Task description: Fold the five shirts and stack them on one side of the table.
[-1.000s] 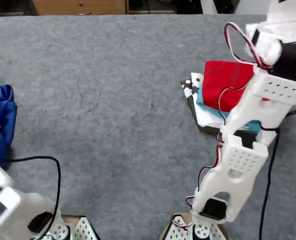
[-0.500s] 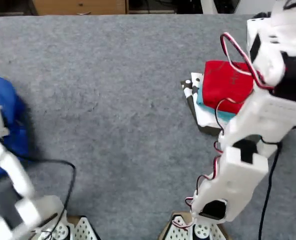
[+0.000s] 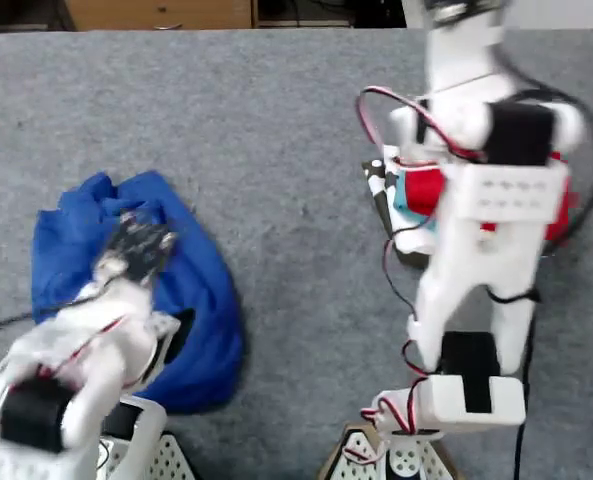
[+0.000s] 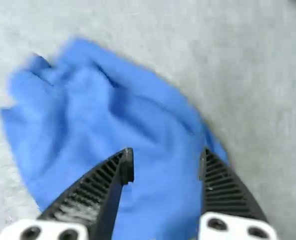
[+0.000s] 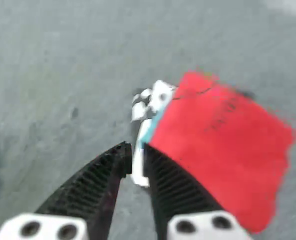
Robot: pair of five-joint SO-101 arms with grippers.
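Note:
A crumpled blue shirt (image 3: pixel 191 290) lies on the grey table (image 3: pixel 276 130), left of the middle. My left arm (image 3: pixel 86 350) hangs over it. In the left wrist view my left gripper (image 4: pixel 166 162) is open just above the blue shirt (image 4: pixel 113 110), with nothing between its fingers. At the right is a stack of folded shirts with a red shirt (image 5: pixel 217 155) on top and teal, white and dark layers beneath. My right arm (image 3: pixel 496 180) covers most of that stack (image 3: pixel 416 195). My right gripper (image 5: pixel 136 152) is shut and empty above the stack's left edge.
Grey carpet-like table surface stretches open between the blue shirt and the stack. A wooden cabinet (image 3: pixel 161 12) stands beyond the far edge. Both arm bases (image 3: pixel 406 455) sit at the near edge, with cables trailing from them.
The blue shirt went from the table's left edge toward the middle and spread out, with the left arm now over it. The right arm swung left across the stack.

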